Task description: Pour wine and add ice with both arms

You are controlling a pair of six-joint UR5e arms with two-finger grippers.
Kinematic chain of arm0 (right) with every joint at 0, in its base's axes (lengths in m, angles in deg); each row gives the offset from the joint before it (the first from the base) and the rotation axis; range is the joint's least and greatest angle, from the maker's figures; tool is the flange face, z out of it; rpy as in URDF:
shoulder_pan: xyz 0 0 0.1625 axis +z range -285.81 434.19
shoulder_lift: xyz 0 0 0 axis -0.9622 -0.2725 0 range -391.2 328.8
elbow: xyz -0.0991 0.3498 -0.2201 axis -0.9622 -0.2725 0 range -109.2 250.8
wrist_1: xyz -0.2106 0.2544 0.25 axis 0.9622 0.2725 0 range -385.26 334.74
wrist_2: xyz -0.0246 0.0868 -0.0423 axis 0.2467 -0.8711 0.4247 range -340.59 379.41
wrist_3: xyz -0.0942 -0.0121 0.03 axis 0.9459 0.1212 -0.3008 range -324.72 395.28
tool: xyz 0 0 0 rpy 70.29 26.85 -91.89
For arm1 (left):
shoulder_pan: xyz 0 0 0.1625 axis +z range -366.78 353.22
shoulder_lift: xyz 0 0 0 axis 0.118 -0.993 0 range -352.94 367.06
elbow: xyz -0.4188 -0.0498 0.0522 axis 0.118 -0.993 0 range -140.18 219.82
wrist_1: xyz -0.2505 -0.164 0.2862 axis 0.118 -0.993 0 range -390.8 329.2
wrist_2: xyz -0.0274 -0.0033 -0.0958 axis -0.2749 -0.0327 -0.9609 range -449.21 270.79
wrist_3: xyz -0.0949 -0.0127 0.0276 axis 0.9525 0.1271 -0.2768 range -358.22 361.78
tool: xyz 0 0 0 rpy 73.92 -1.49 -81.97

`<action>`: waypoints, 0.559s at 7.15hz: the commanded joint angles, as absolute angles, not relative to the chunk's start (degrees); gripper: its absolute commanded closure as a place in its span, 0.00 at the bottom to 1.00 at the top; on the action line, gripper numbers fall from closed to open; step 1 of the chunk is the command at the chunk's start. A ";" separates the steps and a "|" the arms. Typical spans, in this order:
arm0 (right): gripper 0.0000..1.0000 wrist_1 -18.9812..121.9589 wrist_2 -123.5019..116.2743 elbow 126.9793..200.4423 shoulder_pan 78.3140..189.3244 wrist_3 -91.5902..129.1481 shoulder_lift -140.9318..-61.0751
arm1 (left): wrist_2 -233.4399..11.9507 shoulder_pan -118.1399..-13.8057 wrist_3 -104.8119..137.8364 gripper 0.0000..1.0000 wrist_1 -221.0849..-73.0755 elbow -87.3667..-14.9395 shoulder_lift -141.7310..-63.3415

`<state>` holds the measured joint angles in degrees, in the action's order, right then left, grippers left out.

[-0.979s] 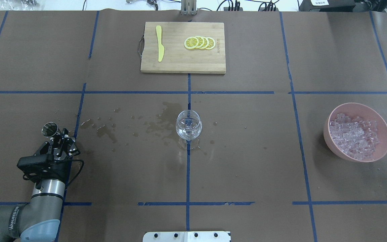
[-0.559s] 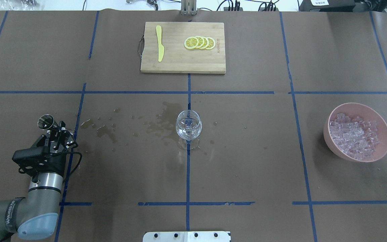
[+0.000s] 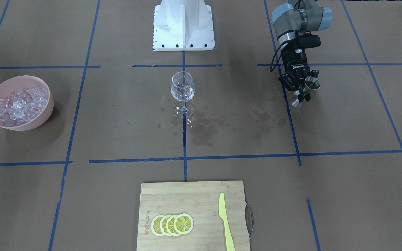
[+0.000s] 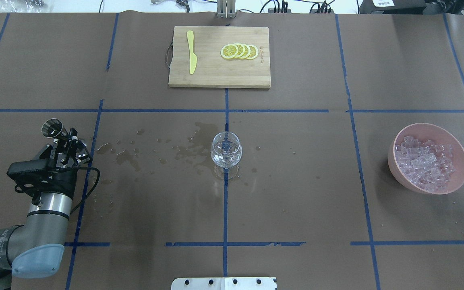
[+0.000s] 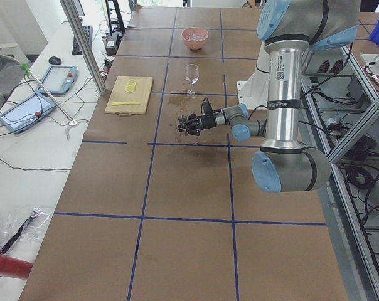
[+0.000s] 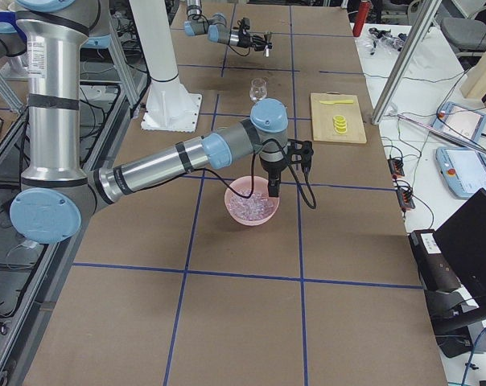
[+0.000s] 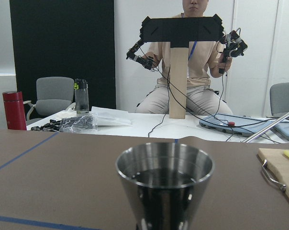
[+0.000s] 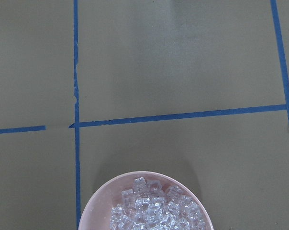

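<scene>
Starting at the left gripper (image 4: 66, 139): clamped shut around the waist of a steel jigger (image 4: 52, 128), hanging above the left side of the brown table (image 4: 296, 201), one cup pointing away from the wrist. Can't make out any contents on the wrist cam, too shiny. Moving right from there, spotting a trail of wet splotches (image 4: 127, 157) running up to the wine glass (image 4: 226, 150). Standing upright on the centre tape line, holding something clear, hard to say exactly what. Onward to the right gripper (image 6: 273, 191): parked over the pink bowl (image 4: 431, 127), only showing up on the side cam, so can't tell open from closed. Got the ice (image 4: 425, 164) heaped in that same bowl, way over on the right side, well apart from the glass. Farther back, seeing a bamboo cutting board (image 4: 216, 76) with four overlapping lemon slices (image 4: 240, 51) and a yellow knife (image 4: 191, 52) lying apart on it.
</scene>
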<state>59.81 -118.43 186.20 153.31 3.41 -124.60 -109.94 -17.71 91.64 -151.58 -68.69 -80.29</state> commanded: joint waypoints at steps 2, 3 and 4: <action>0.00 59.64 -116.56 186.64 151.80 3.38 -124.62 | -110.04 -18.38 81.78 1.00 -161.31 -69.08 -80.48; 0.00 59.64 -116.38 186.82 151.19 3.38 -124.62 | -110.04 -18.90 78.28 1.00 -161.41 -69.60 -80.83; 0.00 59.64 -114.03 187.52 149.79 3.11 -124.62 | -110.22 -19.86 75.55 1.00 -161.41 -70.74 -81.27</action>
<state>59.65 -115.98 186.87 151.15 3.32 -124.62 -110.08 -18.91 79.27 -161.05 -69.66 -80.80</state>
